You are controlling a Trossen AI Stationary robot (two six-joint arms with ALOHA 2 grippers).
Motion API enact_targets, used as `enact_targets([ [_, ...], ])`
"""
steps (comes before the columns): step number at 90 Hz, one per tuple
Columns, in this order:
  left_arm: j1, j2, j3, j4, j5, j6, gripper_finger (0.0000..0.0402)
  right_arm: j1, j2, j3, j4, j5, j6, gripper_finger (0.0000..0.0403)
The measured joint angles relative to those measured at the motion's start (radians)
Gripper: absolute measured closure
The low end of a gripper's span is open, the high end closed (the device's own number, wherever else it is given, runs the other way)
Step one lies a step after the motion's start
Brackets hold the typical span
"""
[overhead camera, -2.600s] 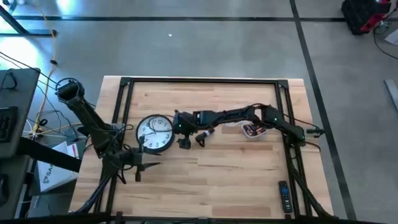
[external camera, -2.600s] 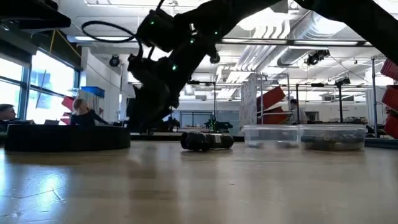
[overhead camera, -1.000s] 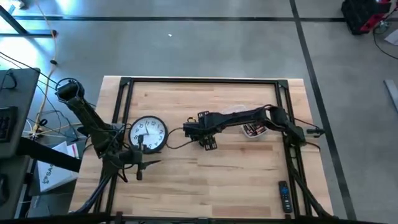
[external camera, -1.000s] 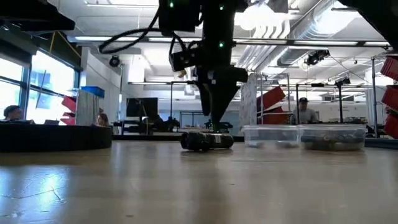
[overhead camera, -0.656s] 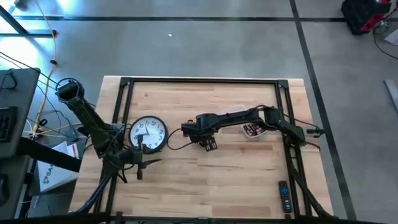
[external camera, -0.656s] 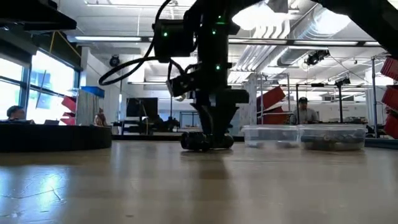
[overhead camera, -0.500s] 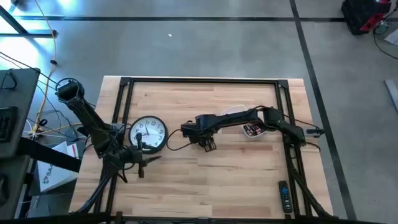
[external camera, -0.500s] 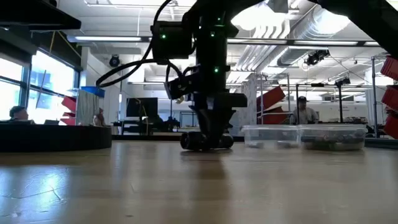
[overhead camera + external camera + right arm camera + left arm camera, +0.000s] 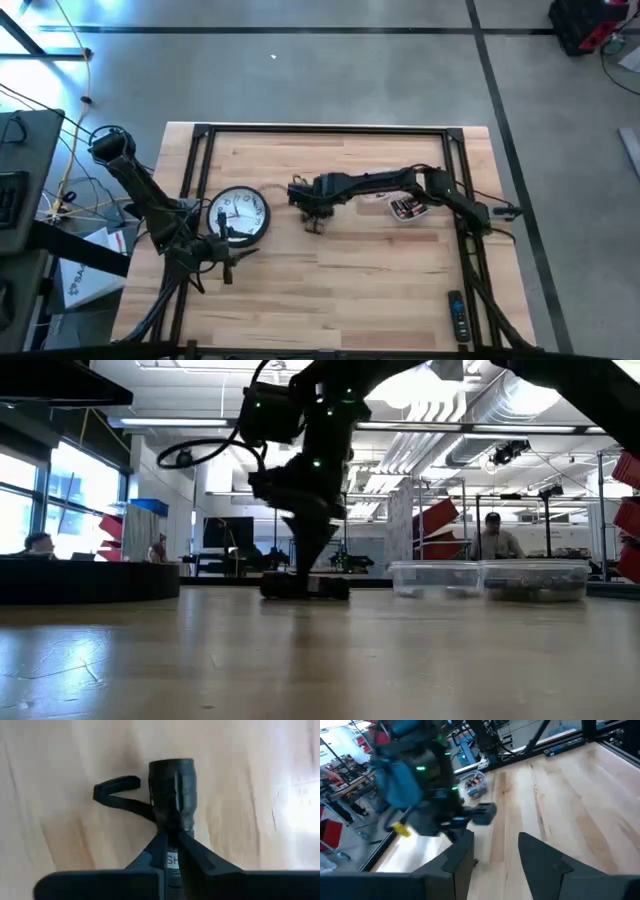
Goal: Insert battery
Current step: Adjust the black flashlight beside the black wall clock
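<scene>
The right gripper (image 9: pixel 172 851), jaws pinched on a black flashlight (image 9: pixel 171 792), holds it at table centre, probably steadying it for a battery. At far left, the left gripper (image 9: pixel 492 852) waits with jaws apart.

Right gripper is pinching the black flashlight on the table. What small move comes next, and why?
Probably a small lift. The right gripper is shut on the flashlight, which lies flat on the table, its strap trailing. Left gripper waits by the clock.
</scene>
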Motion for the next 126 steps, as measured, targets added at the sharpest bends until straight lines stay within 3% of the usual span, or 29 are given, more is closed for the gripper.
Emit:
enact_targets([
  [14, 0.006, 0.0, 0.0, 0.003, 0.0, 0.0, 0.0266, -0.055, 0.006, 0.006, 0.115, -0.173, 0.158, 0.0402],
  [38, 0.006, 0.0, 0.0, -0.005, 0.001, 0.0, 0.0266, -0.075, 0.009, 0.029, 0.118, -0.178, 0.124, 0.0402],
  [51, 0.006, 0.0, 0.0, -0.005, 0.001, 0.0, 0.0266, -0.064, 0.0, 0.101, -0.02, -0.108, -0.055, 0.0402],
  [63, 0.006, 0.0, 0.0, -0.005, 0.002, 0.0, 0.0266, -0.052, 0.003, 0.077, -0.103, -0.005, -0.188, 0.0402],
  [78, 0.006, 0.0, 0.0, -0.005, 0.003, -0.007, 0.0266, -0.025, 0.005, 0.017, -0.123, -0.005, -0.283, 0.0403],
  [95, 0.006, 0.0, 0.0, -0.005, 0.003, -0.002, 0.0266, 0.03, 0.004, 0.015, -0.233, 0.118, -0.347, 0.0403],
  [126, 0.006, 0.0, 0.0, -0.002, 0.003, -0.008, 0.0266, 0.059, 0.079, 0.015, -0.065, 0.18, -0.473, 0.0403],
])
